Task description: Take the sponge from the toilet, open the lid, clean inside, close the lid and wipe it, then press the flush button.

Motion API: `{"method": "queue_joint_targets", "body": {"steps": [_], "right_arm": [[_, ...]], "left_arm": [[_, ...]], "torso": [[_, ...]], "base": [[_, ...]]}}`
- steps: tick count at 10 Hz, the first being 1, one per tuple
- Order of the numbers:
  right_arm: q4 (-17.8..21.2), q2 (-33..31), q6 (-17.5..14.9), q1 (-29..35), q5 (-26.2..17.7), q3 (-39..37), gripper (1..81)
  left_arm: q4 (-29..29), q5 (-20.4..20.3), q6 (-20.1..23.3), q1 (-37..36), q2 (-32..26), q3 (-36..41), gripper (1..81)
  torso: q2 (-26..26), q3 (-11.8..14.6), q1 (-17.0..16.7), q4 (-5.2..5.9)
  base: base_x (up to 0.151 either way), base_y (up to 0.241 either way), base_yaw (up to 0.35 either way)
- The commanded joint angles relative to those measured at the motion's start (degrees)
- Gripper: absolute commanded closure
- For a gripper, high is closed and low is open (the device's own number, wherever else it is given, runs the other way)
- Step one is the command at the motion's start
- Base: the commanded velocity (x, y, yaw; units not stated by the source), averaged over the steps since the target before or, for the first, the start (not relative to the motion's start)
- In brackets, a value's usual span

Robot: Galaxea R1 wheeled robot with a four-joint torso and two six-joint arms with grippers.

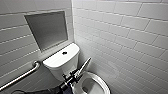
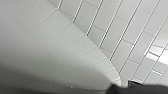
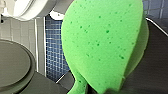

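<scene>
Green sponge (image 3: 105,42) grasped by the right gripper (image 3: 85,88) at its pinched waist, jaws clamped on it; broad rounded end points away from the wrist, long axis in line with the gripper; held in the air above the blue mosaic floor (image 3: 53,55).

Left gripper (image 1: 75,73) at the lower edge of the lid (image 1: 85,65), touching it (clenched or released: cannot tell); lid half raised, tilted, seen edge-on in the head view, its long axis running from the gripper up toward the tiled wall (image 1: 125,37); bowl (image 1: 100,82) uncovered beneath it.

Flush button (image 1: 64,53) on top of the toilet (image 1: 58,67), well apart from the left gripper.
</scene>
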Motion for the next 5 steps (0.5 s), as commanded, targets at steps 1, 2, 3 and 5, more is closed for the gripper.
{"method": "queue_joint_targets", "body": {"steps": [1,2,3,5], "right_arm": [[-1.2,-2.2,-0.4,0.3,-2.1,3.4,81.1],[-1.1,-2.2,-0.4,0.3,-2.1,3.4,81.1],[-1.1,-2.1,-0.4,0.2,-2.1,3.4,81.1],[-1.2,-2.2,-0.4,0.3,-2.1,3.8,81.1]], "left_arm": [[-5.8,7.6,2.8,-11.8,1.2,-11.7,1.0],[-5.7,7.7,2.8,-11.8,1.1,-12.0,1.0],[-5.1,7.7,2.8,-12.0,0.1,-12.0,1.0],[-3.3,8.0,2.8,-11.5,-2.2,-11.3,1.0]], "torso": [[0.0,0.0,0.0,0.0],[0.0,0.0,0.0,0.0],[0.0,0.1,0.0,0.02],[0.0,0.1,-0.1,0.02]], "base": [[0.0,0.0,0.0],[0.0,0.0,0.0],[0.0,0.0,0.0],[0.0,0.0,0.0]]}}
